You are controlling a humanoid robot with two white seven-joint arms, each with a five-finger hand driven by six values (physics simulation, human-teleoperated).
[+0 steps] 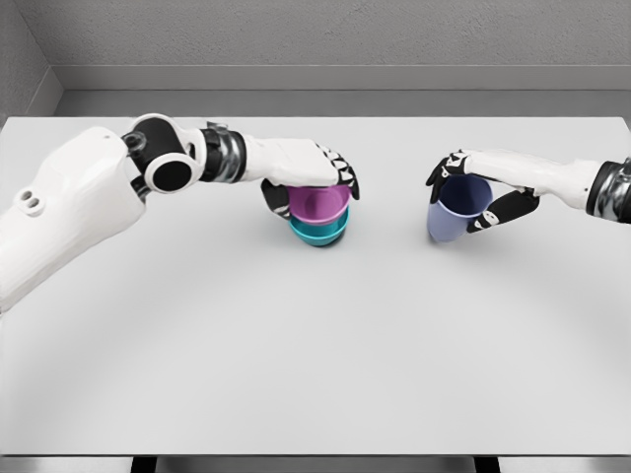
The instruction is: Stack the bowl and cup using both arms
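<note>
— How many pieces?
— Two bowls, one cup. Left hand [314,173] grips the pink bowl [318,204], just above the teal bowl [318,233].
— And the cup?
— Right hand [480,189] clasps the purple cup [457,209].

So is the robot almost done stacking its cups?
Partly. Done: the pink bowl is already over the teal bowl on the table. In hand: the left hand grips the pink bowl's rim, and the right hand holds the purple cup, tilted, off to the right. Left: the pink bowl must still go into the teal bowl, and the cup is apart from them and must go on top.
</note>
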